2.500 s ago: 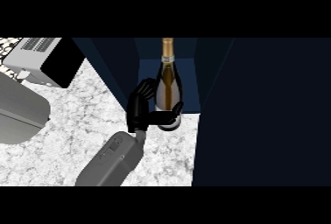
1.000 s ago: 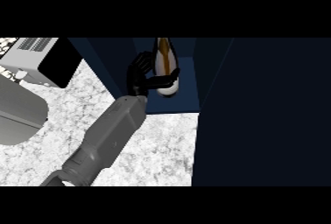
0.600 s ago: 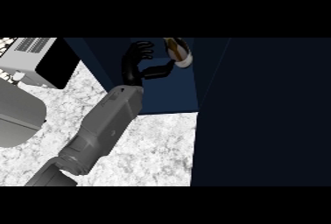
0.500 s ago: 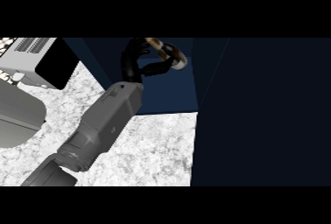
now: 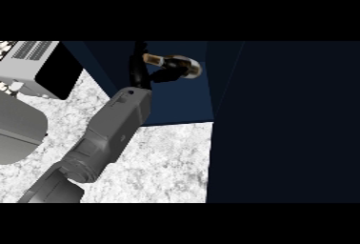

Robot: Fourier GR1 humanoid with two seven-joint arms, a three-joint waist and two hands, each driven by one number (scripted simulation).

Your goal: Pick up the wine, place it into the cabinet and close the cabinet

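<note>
Head view, hand: the left hand (image 5: pixel 141 66) sits at the upper centre of the frame, reached deep into the cabinet (image 5: pixel 179 102), its fingers clenched round the wine (image 5: pixel 175 66).
Head view, wine: tipped well over inside the dark blue opening, bottom end to the right, not yet seen resting on the cabinet floor.
Head view, progress: pick-up looks done and the placing is under way; letting go, pulling the arm out and shutting the door remain, I'd judge.
Head view, door: the cabinet door (image 5: pixel 288 124) fills the right of the frame, open.
Head view, surroundings: marble counter (image 5: pixel 155 162) below; a grey appliance (image 5: pixel 35 66) at the upper left.
Head view, obstruction: the forearm lies across the opening, so the door cannot swing until it is out.
Head view, other hand: not visible.
</note>
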